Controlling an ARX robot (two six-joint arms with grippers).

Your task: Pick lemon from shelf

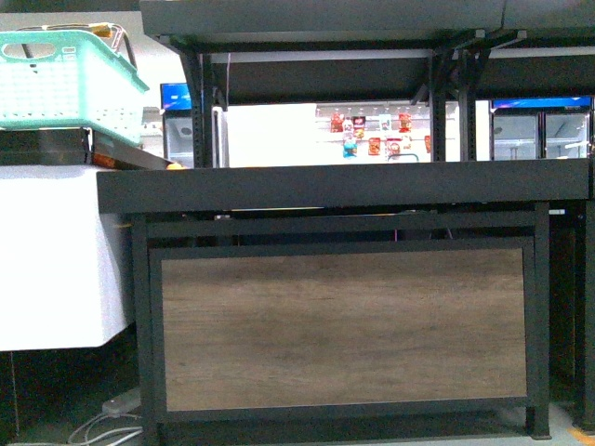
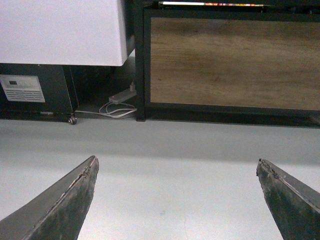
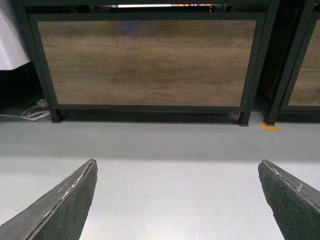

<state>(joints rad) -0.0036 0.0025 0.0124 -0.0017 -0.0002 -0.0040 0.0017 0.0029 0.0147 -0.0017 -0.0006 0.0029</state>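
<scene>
— What carries things here?
— A black shelf [image 1: 141, 325]. It has a wide tray [image 1: 344, 186] with a raised front edge, and a brown wood panel [image 1: 344, 325] below.
— Anything on the tray?
— The edge hides its surface, so I can't tell.
— And underneath?
— Grey floor [image 3: 165, 145]. A power strip [image 2: 121, 96] and white cables [image 2: 116, 111] lie by the shelf's left leg, and an orange tape mark [image 3: 269, 127] by its right.
</scene>
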